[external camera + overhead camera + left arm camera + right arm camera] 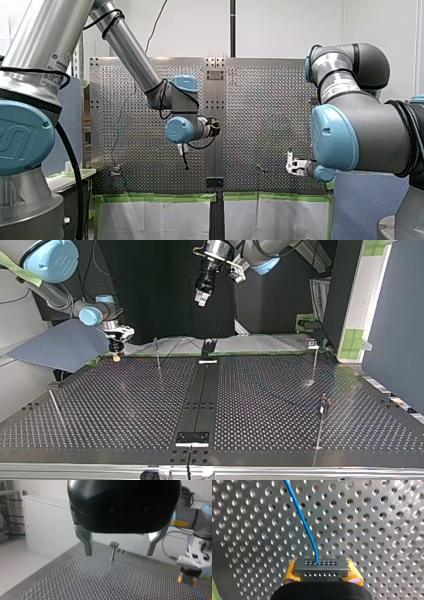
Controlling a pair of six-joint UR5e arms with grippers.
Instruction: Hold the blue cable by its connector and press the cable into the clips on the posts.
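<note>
Right gripper [322,577] clamps connector [321,566]; left gripper [120,552] stands open, empty. Advise: keep cable [303,522] taut, align over clip [114,544], press straight down.

Place: a robotics lab is showing here.
Bench: a perforated metal table [280,405] is filling the work area, with thin posts [158,354] standing up from it.
Machines: my left arm [130,45] and my right arm [360,125], both industrial, are reaching over it.
Surroundings: green tape [150,198] is edging the table, and a white cabinet [47,527] is standing beside it.

Connector [321,567] above table [374,530]; cable [303,520] leads from it.
</note>
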